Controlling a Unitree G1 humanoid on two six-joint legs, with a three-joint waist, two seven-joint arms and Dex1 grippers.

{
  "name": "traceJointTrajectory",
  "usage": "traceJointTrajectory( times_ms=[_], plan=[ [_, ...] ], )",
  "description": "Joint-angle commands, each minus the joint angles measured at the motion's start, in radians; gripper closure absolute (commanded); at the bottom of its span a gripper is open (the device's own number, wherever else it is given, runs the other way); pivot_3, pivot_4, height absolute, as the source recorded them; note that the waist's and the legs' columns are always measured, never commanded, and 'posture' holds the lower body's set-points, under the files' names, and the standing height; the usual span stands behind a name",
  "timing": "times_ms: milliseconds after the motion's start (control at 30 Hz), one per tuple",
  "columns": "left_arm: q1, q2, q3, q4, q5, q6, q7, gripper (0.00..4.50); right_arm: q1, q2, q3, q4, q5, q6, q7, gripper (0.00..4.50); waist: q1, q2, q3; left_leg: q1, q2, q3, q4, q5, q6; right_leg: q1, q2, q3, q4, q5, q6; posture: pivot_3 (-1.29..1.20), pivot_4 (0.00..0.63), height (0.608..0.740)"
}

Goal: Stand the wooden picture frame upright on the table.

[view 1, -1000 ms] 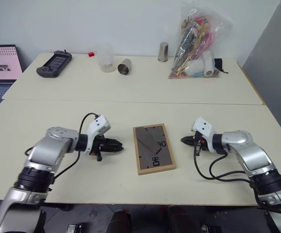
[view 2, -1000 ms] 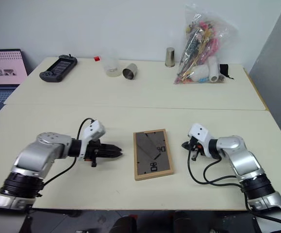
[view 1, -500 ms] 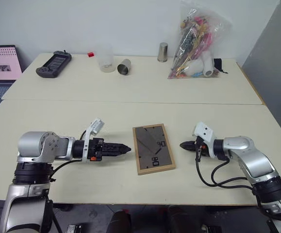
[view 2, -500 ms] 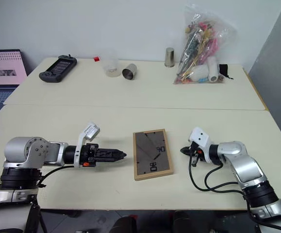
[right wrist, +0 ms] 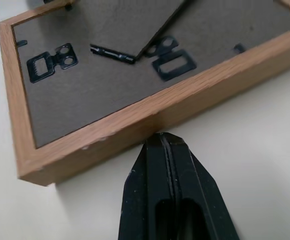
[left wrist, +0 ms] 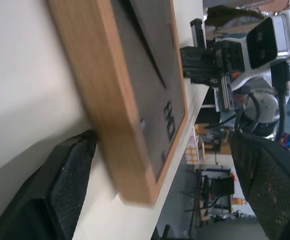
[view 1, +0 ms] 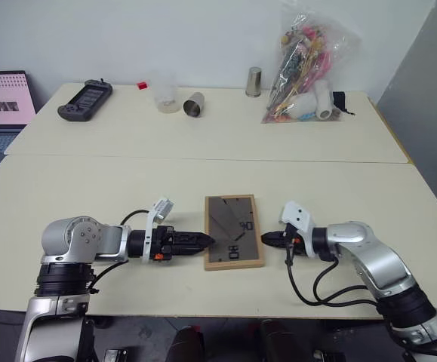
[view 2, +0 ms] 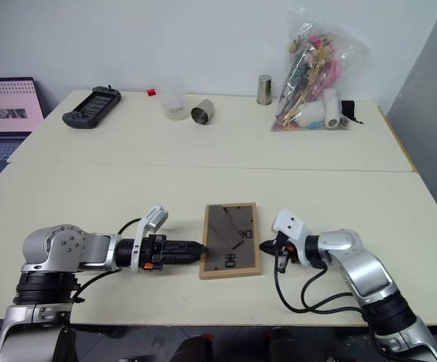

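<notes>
The wooden picture frame (view 1: 234, 241) lay flat, grey back panel up, near the front edge of the cream desk (view 1: 203, 181). At its 9 o'clock the left gripper (view 1: 200, 243) pointed in level, its jaws spread wide about the frame's left edge and gripping nothing. At its 3 o'clock the right gripper (view 1: 268, 240) had its jaws fully closed and empty, their tip against the frame's right edge.
</notes>
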Motion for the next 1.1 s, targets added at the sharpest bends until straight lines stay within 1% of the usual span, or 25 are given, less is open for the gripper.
traceJointTrajectory(
  times_ms=[33,300,367,400,433,467,600,633,800,867,933,1100],
  plan=[
    [0.009,-0.048,0.002,0.007,-0.001,0.007,0.059,0.06,-0.026,0.029,0.027,-0.009,-0.009,-0.014,-0.022,4.50,0.003,0.000,0.000,0.000,0.000,0.000,0.000,0.000,0.000,0.000,0.000,0.000,0.000,0.000,0.000,0.00,0.150,0.740],
    [0.022,-0.071,0.021,-0.023,-0.022,0.006,0.084,0.06,-0.022,0.032,0.046,0.008,-0.022,-0.033,-0.028,4.50,0.013,0.000,0.000,0.000,-0.001,0.000,0.000,0.000,0.000,0.001,-0.001,0.000,-0.001,0.000,0.000,0.00,0.150,0.740],
    [0.018,-0.069,0.039,-0.020,-0.023,0.003,0.084,0.42,-0.015,0.022,0.044,0.018,-0.029,-0.045,-0.027,4.50,0.013,0.000,0.000,0.000,-0.001,0.000,0.000,0.000,0.000,0.001,-0.001,0.000,-0.001,0.000,0.000,0.00,0.150,0.740],
    [0.016,-0.064,0.045,-0.021,-0.027,0.004,0.080,0.51,-0.011,0.016,0.042,0.022,-0.033,-0.051,-0.027,4.50,0.013,0.000,0.000,0.000,-0.001,0.000,0.000,0.000,0.000,0.001,-0.001,0.000,-0.001,0.000,0.000,0.00,0.150,0.740],
    [0.015,-0.060,0.052,-0.021,-0.032,0.005,0.077,0.77,-0.007,0.011,0.039,0.027,-0.037,-0.057,-0.026,4.50,0.013,0.000,0.000,0.000,-0.001,0.000,0.000,0.000,0.000,0.001,-0.001,0.000,-0.001,0.000,0.000,0.00,0.150,0.740],
    [0.015,-0.054,0.055,-0.022,-0.038,0.006,0.074,0.90,-0.004,0.006,0.034,0.032,-0.039,-0.061,-0.026,4.50,0.012,0.000,0.000,0.000,-0.001,0.000,0.000,0.000,0.000,0.001,-0.001,0.000,-0.001,0.000,0.000,0.00,0.150,0.740],
    [0.013,-0.038,0.064,-0.027,-0.062,0.007,0.069,1.75,0.003,-0.004,0.017,0.044,-0.037,-0.070,-0.032,4.50,0.007,0.000,0.000,0.000,-0.001,0.000,0.000,0.000,0.000,0.000,-0.001,0.000,-0.001,0.000,0.000,0.00,0.150,0.740],
    [0.013,-0.036,0.065,-0.028,-0.068,0.007,0.069,1.87,0.004,-0.006,0.013,0.046,-0.036,-0.072,-0.032,4.50,0.006,0.000,0.000,0.000,-0.001,0.000,0.000,0.000,0.000,0.000,-0.001,0.000,-0.001,0.000,0.000,0.00,0.150,0.740],
    [0.011,-0.039,0.077,-0.040,-0.089,0.007,0.073,2.89,0.008,-0.022,-0.007,0.057,-0.036,-0.084,-0.035,4.50,0.004,0.000,0.000,0.000,-0.001,0.000,0.000,0.000,0.000,0.000,-0.001,0.000,-0.001,0.000,0.000,0.00,0.150,0.740],
    [-0.001,-0.043,0.083,-0.039,-0.091,0.007,0.080,3.18,0.005,-0.042,-0.033,0.065,-0.027,-0.080,-0.032,4.50,0.004,0.000,0.000,0.000,-0.001,0.000,0.000,0.000,0.000,0.000,-0.001,0.000,-0.001,0.000,0.000,0.00,0.150,0.740],
    [-0.017,-0.043,0.077,-0.043,-0.070,-0.020,0.088,3.20,-0.005,-0.078,-0.070,0.076,-0.014,-0.077,-0.012,4.50,0.006,0.000,0.000,0.000,-0.001,0.000,0.000,0.000,0.000,0.000,-0.001,0.000,-0.001,0.000,0.000,0.00,0.150,0.740],
    [-0.094,-0.056,0.109,-0.005,-0.076,-0.059,0.085,3.20,-0.071,-0.133,-0.182,0.097,0.068,0.015,0.007,4.50,0.010,-0.001,0.000,-0.001,-0.001,0.000,0.000,0.000,0.000,0.000,-0.001,0.000,-0.001,0.000,0.000,0.00,0.150,0.740]
  ],
)
